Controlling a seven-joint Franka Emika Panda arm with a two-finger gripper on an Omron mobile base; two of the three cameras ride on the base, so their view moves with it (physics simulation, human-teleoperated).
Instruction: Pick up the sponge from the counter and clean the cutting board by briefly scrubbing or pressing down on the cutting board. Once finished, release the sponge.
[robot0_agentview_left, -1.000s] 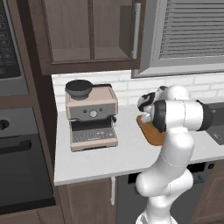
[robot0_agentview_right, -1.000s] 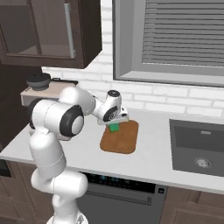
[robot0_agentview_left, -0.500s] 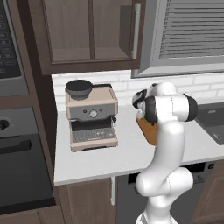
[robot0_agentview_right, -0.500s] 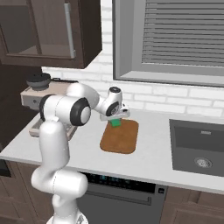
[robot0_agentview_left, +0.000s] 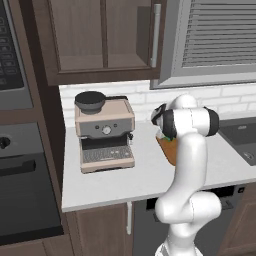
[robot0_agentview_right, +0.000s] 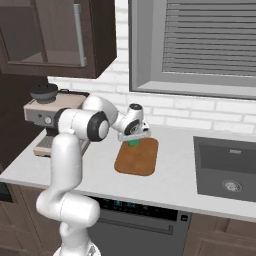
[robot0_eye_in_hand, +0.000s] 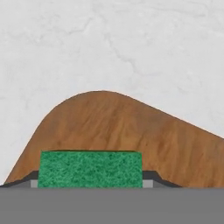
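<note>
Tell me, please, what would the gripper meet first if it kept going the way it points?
Likely the cutting board: the gripper holds the sponge and points down at the board's corner, counter beyond.

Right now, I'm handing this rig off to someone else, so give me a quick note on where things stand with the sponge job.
Gripper: shut on the sponge, fingers either side of it in the hand view.
Sponge: held low over the far end of the cutting board; whether it presses on the wood cannot be told.
Cutting board: flat on the counter, between the coffee machine and the sink.
Done: sponge picked up and brought to the board.
Left: scrub or press briefly on the board if not yet done, then open the gripper to release the sponge.
</note>
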